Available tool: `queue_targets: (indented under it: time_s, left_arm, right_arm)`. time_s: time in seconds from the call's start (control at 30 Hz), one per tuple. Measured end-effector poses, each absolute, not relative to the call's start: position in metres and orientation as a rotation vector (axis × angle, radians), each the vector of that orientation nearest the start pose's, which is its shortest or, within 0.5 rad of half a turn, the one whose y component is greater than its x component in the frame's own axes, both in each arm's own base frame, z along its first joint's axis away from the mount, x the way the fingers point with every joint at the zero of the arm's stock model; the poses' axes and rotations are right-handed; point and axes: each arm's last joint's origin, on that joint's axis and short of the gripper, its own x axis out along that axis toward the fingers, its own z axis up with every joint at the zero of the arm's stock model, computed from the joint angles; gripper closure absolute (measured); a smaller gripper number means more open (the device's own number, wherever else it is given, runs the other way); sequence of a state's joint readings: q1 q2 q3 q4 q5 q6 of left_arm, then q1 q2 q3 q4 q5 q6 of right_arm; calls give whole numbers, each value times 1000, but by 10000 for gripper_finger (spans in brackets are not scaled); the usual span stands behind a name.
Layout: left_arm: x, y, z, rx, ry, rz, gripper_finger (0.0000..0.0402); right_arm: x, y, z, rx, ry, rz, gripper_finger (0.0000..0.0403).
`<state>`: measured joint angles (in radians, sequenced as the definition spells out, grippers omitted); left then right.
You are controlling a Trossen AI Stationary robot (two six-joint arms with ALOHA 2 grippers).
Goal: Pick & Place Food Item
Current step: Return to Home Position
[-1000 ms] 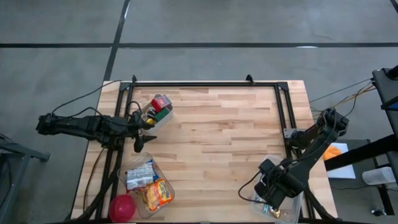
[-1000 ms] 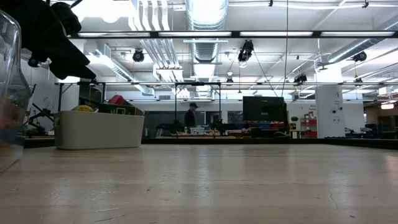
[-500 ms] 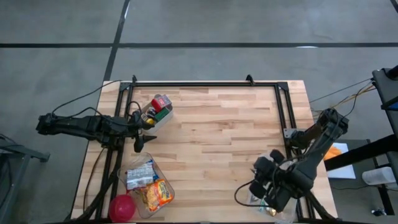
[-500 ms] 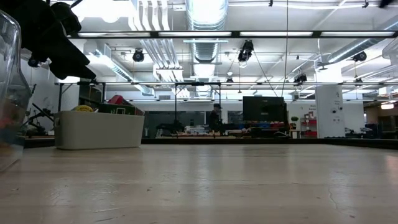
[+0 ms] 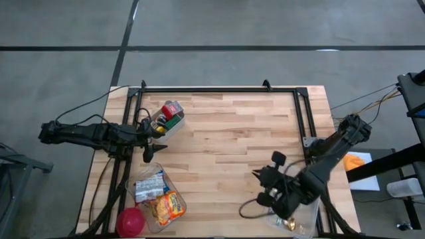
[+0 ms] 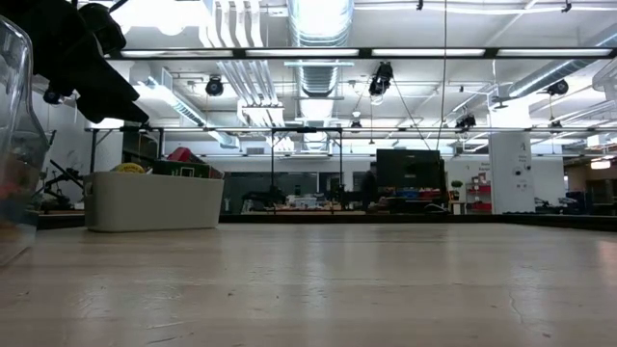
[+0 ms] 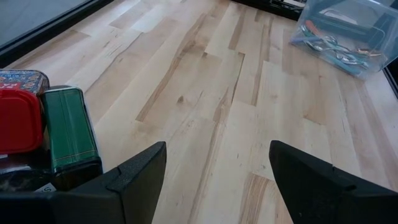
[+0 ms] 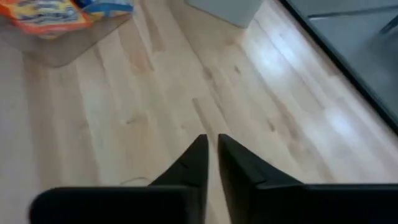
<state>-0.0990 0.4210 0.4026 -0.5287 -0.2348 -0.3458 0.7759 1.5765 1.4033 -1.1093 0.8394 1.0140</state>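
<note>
Beside left gripper (image 5: 153, 141): white bin (image 6: 154, 202) (cans (image 7: 68, 134) inside); snack tub (image 5: 171, 180) nearby

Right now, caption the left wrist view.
Open left gripper over the table, green tin beside it, clear bin of cutlery opposite.

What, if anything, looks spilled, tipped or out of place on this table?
Nothing stands out. The white bin stands upright beside the open left gripper, the clear tub and cutlery bin hold their contents, and the right gripper hangs over bare wood.

No legible text, labels or numbers anywhere.
</note>
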Motion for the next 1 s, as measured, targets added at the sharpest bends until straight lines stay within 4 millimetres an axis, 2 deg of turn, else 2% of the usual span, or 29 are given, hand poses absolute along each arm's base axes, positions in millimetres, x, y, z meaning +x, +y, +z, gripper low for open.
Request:
queue_targets:
  time_s: [0.07,0.27,0.63,0.8,1.0]
  left_arm:
    - [107,-4,217,-246,510,224,116]
    - [107,-4,217,-246,510,224,116]
    - [107,-4,217,-246,510,223,116]
    - [107,-4,217,-246,510,223,116]
    - [107,-4,217,-246,511,224,116]
  right_arm:
    - [236,186,299,-3,720,-463,387]
    - [262,167,295,-60,749,-418,393]
    - [305,135,295,-132,620,-129,393]
    - [310,116,284,-150,521,-23,393]
    - [303,83,264,-129,386,104,393]
